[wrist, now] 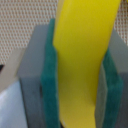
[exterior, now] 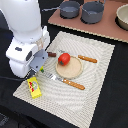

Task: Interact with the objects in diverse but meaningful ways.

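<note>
The gripper (wrist: 80,75) has its two green-padded fingers (wrist: 50,75) closed most of the way on the yellow banana (wrist: 82,55), which fills the gap between the pads and touches both. From where I stand the arm blocks all but a small bit of the fruit; only the close-up shows it well. Its long axis runs level between the fingers and out at the side, with a slight curve; which end is the stem I cannot tell. Below the hand lies the woven placemat (exterior: 95,85); the yellow box with red marks (exterior: 34,87) sits just beside and under the gripper, the sausage (exterior: 51,54) is near it, and the red fruit (exterior: 64,59) rests on the tan plate (exterior: 72,70) a little farther off, between the fork (exterior: 67,82) and the knife (exterior: 86,58). I would judge this the carrying step, banana in hand. The next move calls for choosing a bare spot, perhaps the plate, lowering until the banana touches, then parting the fingers.
</note>
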